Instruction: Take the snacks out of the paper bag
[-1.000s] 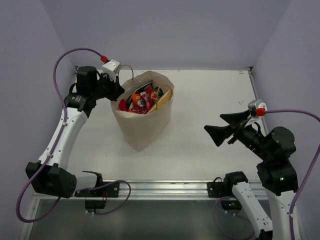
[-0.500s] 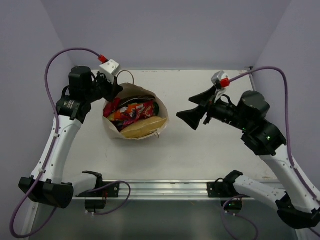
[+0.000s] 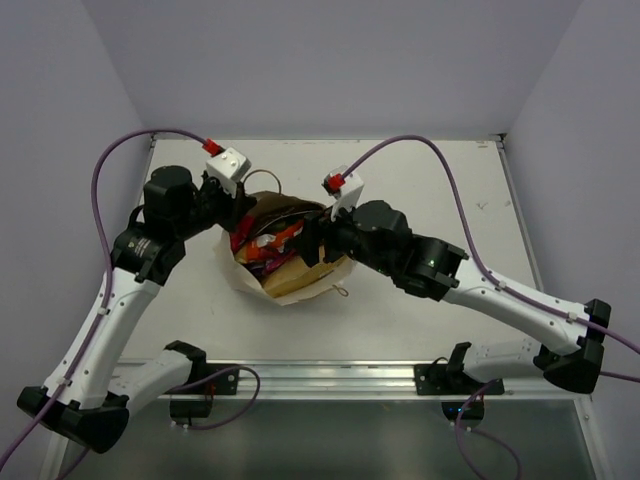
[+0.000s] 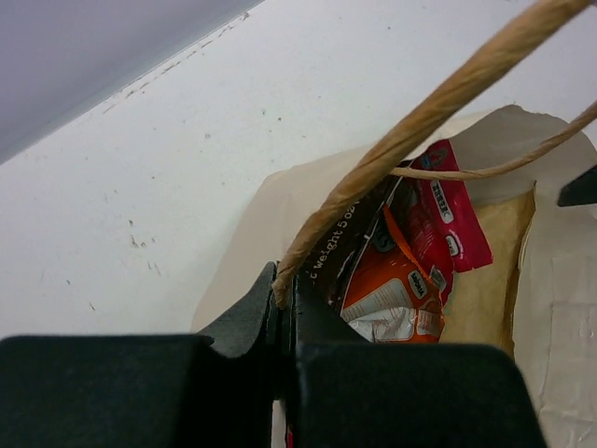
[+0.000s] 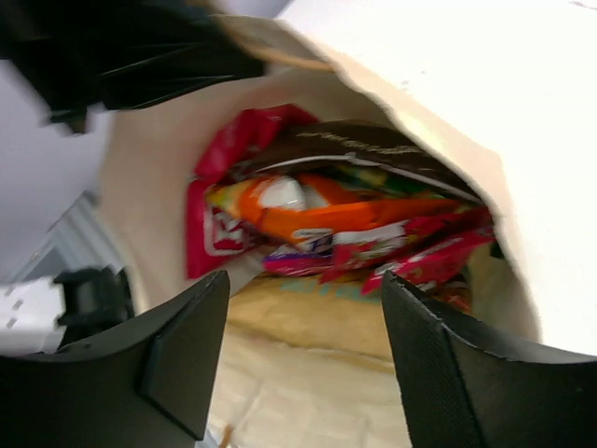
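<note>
While the left gripper (image 4: 285, 287) pinches the cord handle (image 4: 420, 121) of the paper bag (image 3: 250, 278), the snacks (image 5: 373, 245) lie straight ahead of the right gripper (image 5: 303, 280).
Right jaws wide apart and empty, at the bag's mouth; the orange packet (image 5: 308, 213) lies with its long axis across their gap.

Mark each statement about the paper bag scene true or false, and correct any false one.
1. The left gripper is shut on the paper bag at its cord handle. True.
2. The right gripper grips an orange packet. False: it is open at the bag's mouth, holding nothing.
3. The snacks sit inside the bag. True.
4. The handle is blue plastic. False: it is tan twisted cord.
</note>
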Action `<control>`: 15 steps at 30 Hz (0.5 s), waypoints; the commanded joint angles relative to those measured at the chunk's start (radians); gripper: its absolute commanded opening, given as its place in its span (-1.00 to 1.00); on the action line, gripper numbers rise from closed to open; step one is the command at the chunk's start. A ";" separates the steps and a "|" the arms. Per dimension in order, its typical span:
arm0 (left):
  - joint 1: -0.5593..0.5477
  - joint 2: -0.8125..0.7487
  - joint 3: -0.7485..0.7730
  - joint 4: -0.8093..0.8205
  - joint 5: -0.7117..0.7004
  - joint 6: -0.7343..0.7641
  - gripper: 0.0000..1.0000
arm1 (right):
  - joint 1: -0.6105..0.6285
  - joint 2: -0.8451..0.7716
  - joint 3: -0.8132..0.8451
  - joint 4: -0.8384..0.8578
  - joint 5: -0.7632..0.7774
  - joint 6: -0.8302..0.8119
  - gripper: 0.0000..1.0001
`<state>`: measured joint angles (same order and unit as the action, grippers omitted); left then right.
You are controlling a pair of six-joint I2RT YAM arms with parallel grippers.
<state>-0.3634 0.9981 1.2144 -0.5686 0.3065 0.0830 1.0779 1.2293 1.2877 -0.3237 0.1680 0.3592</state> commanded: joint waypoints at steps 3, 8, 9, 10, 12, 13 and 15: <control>-0.006 -0.072 -0.001 0.136 0.043 -0.069 -1.00 | -0.003 0.053 -0.019 0.011 0.306 0.181 0.29; -0.006 -0.098 -0.024 0.150 0.029 -0.074 -1.00 | -0.004 0.101 0.028 -0.077 0.392 0.264 0.19; -0.005 -0.096 -0.026 0.150 0.031 -0.072 -1.00 | -0.004 0.105 0.030 -0.087 0.387 0.285 0.18; -0.006 -0.093 -0.026 0.150 0.032 -0.106 -1.00 | -0.004 0.117 0.025 -0.090 0.386 0.296 0.17; -0.006 -0.092 -0.029 0.150 0.026 -0.114 -1.00 | -0.004 0.130 0.021 -0.106 0.392 0.322 0.11; -0.006 -0.090 -0.032 0.151 0.025 -0.117 -1.00 | -0.004 0.137 0.018 -0.109 0.393 0.343 0.08; -0.006 -0.092 -0.030 0.151 0.017 -0.123 -1.00 | -0.006 0.153 0.006 -0.110 0.378 0.369 0.04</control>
<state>-0.3634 0.9375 1.1664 -0.5583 0.3141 0.0029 1.0733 1.3674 1.2751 -0.4129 0.4992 0.6388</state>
